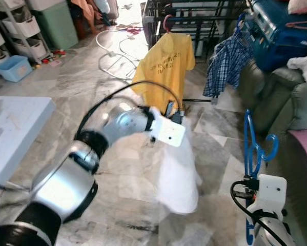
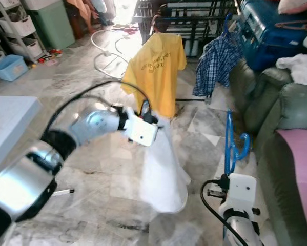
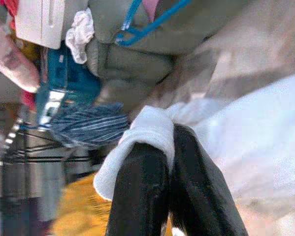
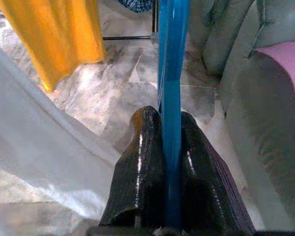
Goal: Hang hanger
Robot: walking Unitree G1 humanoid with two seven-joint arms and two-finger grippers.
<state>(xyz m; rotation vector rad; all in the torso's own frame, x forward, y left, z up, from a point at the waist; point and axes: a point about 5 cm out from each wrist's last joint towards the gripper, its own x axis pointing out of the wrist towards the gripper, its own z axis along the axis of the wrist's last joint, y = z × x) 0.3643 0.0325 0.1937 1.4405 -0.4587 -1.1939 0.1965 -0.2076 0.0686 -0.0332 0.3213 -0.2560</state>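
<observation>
Midway through a laundry chore on a marble floor (image 1: pixel 56 97): left gripper (image 3: pixel 169 162) pinched tight on a fold of a white garment (image 2: pixel 163 174), right gripper (image 4: pixel 171 147) clamped on a blue hanger (image 1: pixel 253 148).

Held upright beside a grey-green sofa (image 1: pixel 281 97), well apart from the drying rack (image 1: pixel 194 20), with the hook pointing sideways and the black fingers (image 4: pixel 140 167) pressing both faces of the thin plastic bar. Hanging limp from the raised left arm toward the floor, just in front of a yellow T-shirt (image 1: pixel 163 69) already suspended from the rack's front rail; a blue plaid shirt (image 1: pixel 227 64) draped at the rack's right end.

Judged on handling: light and stiff plastic, likely smooth and prone to twist in a narrow pinch, so best gripped low on the straight bar, leaving hook and shoulders free. Soft, floppy cloth, by contrast, with no shape of its own; best taken near the collar or neckline, though exactly which part sits between the fingers cannot be told from the wrist view.

Probable work ahead: threading the hanger into the garment, then hooking it over a free stretch of rail between the 2 shirts. Risk of cloth dragging on the floor.
</observation>
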